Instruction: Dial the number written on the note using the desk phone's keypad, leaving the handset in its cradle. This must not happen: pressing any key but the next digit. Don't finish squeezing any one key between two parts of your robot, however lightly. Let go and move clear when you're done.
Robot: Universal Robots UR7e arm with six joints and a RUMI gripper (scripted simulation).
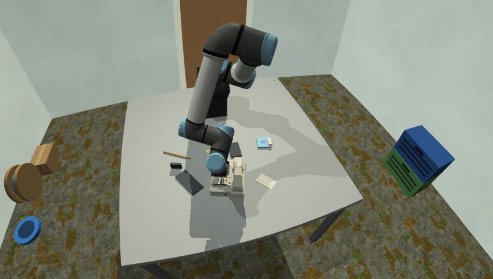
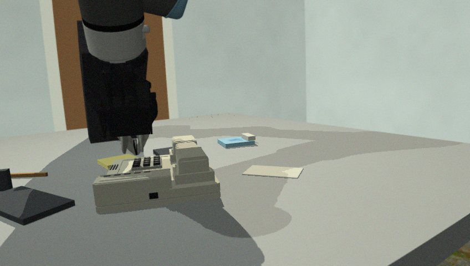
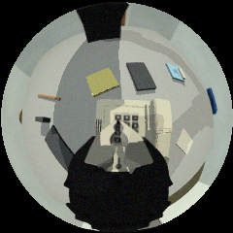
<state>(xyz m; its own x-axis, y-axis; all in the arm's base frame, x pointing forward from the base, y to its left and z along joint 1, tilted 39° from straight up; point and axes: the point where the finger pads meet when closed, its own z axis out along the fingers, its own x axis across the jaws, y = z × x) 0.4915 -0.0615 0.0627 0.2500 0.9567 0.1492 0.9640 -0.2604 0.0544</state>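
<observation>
The beige desk phone stands on the table, its handset lying in the cradle along its right side. The dark keypad keys show beside the handset. My gripper is shut and empty, pointing down with its tips a little above the keypad's left column, near its top end in the wrist view. The fingers hide part of that column. A yellow note pad lies beyond the phone; no number is readable on it.
A dark flat slab lies behind the phone, another to its left. A pencil and small black block lie farther left. A blue pad and cream card lie right.
</observation>
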